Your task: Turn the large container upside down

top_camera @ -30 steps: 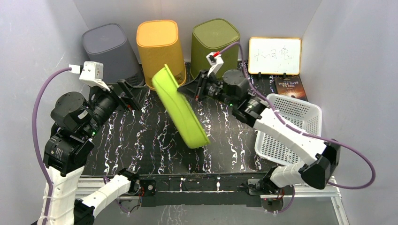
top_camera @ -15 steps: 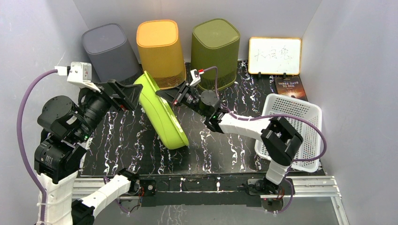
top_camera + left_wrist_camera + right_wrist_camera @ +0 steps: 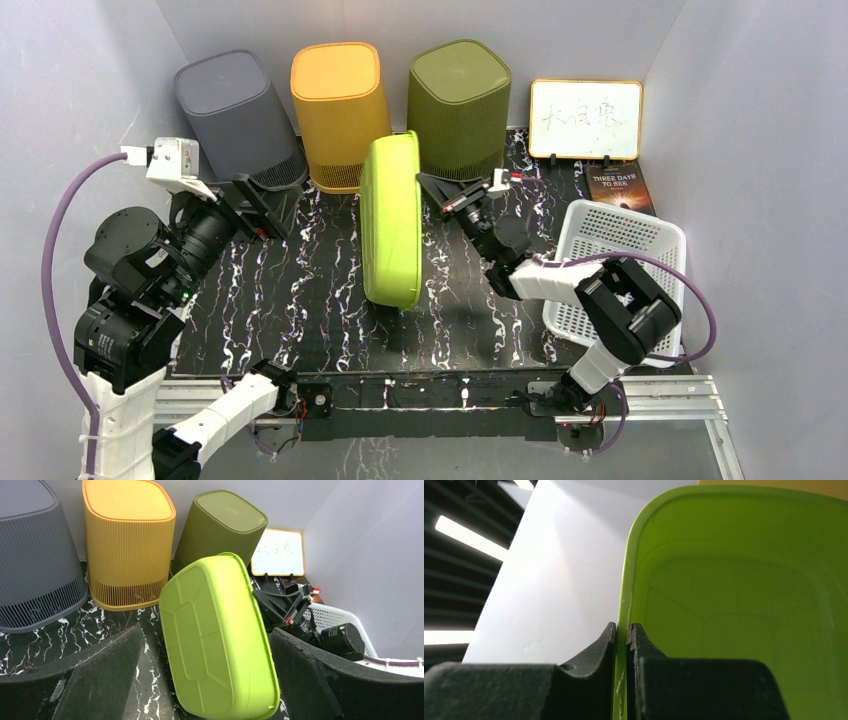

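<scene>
Where the large container is: held in the air above the worktop, one long edge down, near upright, in front of the orange bin and the olive bin, with its base facing left and its hollow facing right.
Container, change: the earlier top view shows it leaning far over. Now it is swung up on edge, so the flip looks about half done, and it has yet to tip over mouth-down.
Right arm: earlier stretched high over the white basket, now bent lower over it.
Left claw: jaws spread wide, holding nothing. It is apart from the base, where half a second ago the two nearly touch.
Right claw: pinched tight on the container's rim, one finger inside and one outside. The grip is the same as before, carried rightward.
</scene>
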Available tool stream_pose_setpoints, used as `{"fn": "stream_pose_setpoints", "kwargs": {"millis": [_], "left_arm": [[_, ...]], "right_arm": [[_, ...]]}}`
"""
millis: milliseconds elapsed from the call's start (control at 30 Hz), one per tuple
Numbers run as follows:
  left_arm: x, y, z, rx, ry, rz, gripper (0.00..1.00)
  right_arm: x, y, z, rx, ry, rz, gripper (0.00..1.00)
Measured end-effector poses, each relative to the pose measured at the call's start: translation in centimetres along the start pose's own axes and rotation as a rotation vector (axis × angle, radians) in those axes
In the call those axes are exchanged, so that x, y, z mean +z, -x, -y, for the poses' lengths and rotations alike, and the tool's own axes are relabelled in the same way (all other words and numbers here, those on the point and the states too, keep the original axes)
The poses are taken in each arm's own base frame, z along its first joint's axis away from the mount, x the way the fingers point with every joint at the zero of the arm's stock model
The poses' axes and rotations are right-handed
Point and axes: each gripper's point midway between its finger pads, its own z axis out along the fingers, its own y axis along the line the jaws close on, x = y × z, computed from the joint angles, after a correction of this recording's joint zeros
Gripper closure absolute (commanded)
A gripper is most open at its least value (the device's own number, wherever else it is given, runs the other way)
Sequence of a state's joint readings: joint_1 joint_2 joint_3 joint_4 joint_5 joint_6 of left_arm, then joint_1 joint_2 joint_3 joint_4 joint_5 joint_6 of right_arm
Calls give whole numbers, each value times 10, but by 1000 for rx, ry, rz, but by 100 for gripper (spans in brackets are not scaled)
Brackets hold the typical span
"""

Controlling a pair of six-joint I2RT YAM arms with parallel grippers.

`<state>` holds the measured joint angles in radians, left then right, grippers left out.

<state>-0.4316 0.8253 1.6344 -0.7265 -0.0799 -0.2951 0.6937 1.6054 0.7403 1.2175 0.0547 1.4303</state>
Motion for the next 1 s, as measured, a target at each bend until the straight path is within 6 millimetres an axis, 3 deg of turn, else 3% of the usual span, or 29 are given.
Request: {"fn": "stream_pose_setpoints", "kwargs": {"millis": [100,300,500,700,1000], "left_arm": [[2,-6,-1,0,3,-11,2],[9,-20,-5,0,12,-42,2],[13,-27,-7,-3,16,-57,2],[14,-36,-9,-8,18,-65,2],[16,-46,-11,-13,24,-82,2]], "right_arm": [[-15,31,15,-11,-49,72,100],[-47,54,62,-38,-206,106,100],[-81,54,108,-91,-388,65,100],[-102,51,139,-157,-516,20,100],[-114,34,186,-213,-655,-85,100]]}}
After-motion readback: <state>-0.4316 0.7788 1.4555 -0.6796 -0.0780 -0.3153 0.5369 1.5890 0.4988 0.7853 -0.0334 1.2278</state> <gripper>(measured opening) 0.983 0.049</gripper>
